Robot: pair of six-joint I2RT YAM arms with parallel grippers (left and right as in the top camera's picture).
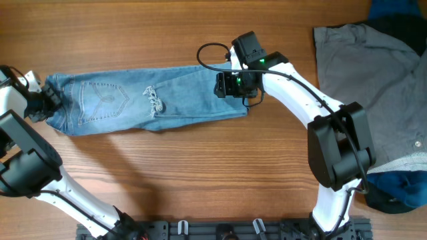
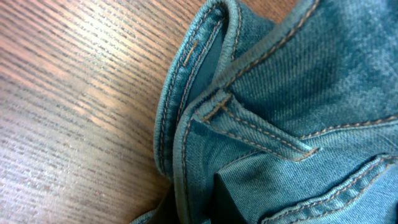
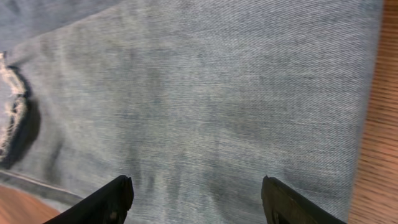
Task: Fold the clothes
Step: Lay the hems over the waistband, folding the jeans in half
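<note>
The light blue jeans (image 1: 133, 100) lie flat across the table, waistband to the left, with a back pocket (image 1: 100, 100) and a frayed white worn spot (image 1: 153, 100) showing. My left gripper (image 1: 48, 100) is at the waistband end. In the left wrist view its dark fingers (image 2: 199, 205) are shut on the waistband edge (image 2: 180, 124) beside a belt loop (image 2: 261, 127). My right gripper (image 1: 223, 85) is over the right end of the jeans. In the right wrist view its fingers (image 3: 199, 199) are wide open just above the denim (image 3: 199, 93), holding nothing.
A grey shirt-like garment (image 1: 373, 73) is spread at the right side of the table. A dark blue cloth (image 1: 400, 193) lies under its lower right edge. Bare wooden tabletop (image 1: 200, 173) runs in front of the jeans.
</note>
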